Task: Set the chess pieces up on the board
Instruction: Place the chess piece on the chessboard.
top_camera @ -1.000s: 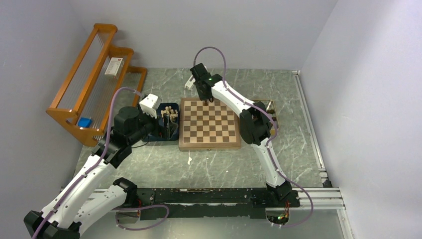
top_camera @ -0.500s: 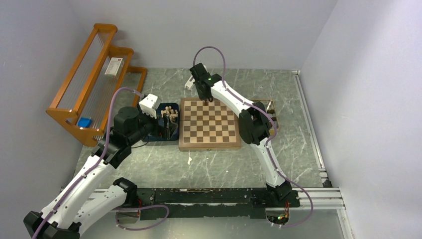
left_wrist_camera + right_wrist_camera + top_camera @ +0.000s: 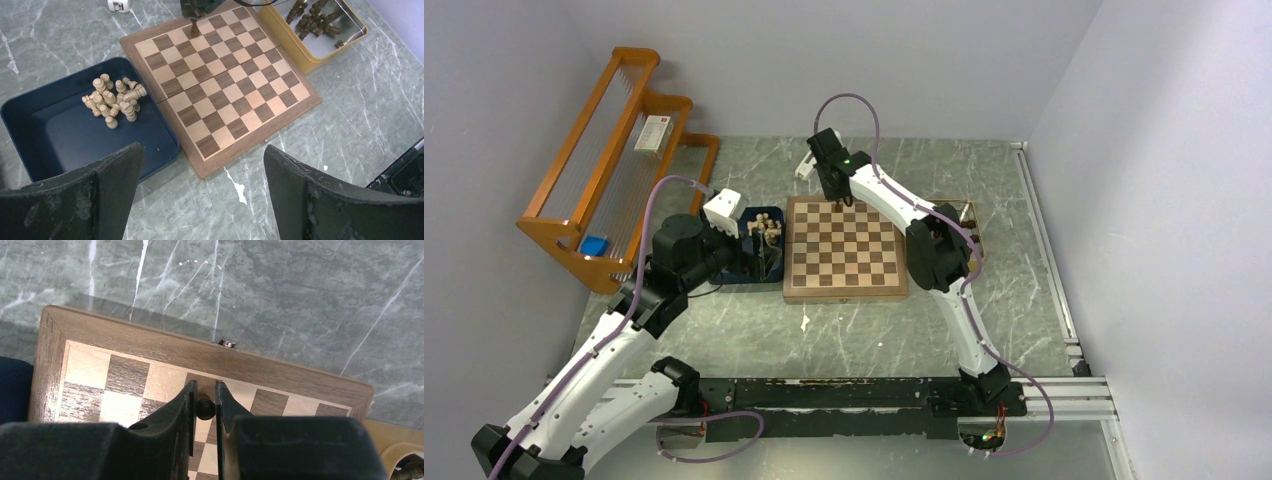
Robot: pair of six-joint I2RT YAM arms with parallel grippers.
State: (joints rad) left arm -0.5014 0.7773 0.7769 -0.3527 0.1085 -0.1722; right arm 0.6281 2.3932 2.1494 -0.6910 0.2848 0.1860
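- Nothing appeared to have shifted over the preceding second: both arms and all loose items stood as before.
- Table (image 3: 874,330): green-grey marbled surface.
- Wooden rack (image 3: 584,180): orange-brown, at the far left. It carried a white card (image 3: 654,133) with a red mark, its writing too small to read, and a small blue item (image 3: 594,245).
- Board (image 3: 844,250): square, light tan and dark brown checks, plain brown rim, lying flat at the table's centre. A metal clasp (image 3: 228,344) sat on its far rim. No lettering was seen on it.
- Dark blue tray (image 3: 60,135): just beside the board's left edge.
- Yellow tray (image 3: 335,52): just beside the board's right edge.
- Left gripper (image 3: 202,150): jaws spread wide, holding nothing, poised above the blue tray and the board's near left corner.
- Right gripper (image 3: 205,407): over the board's far row, fingers closed on the round head of a dark piece (image 3: 205,410).
- The dark piece was upright over the fourth square from the left, a dark one. Whether its base rested there could not be told.
- Pale pieces (image 3: 114,102): cream turned wood, clustered in the blue tray, some toppled.
- Dark pieces (image 3: 312,17): heaped in the yellow tray.
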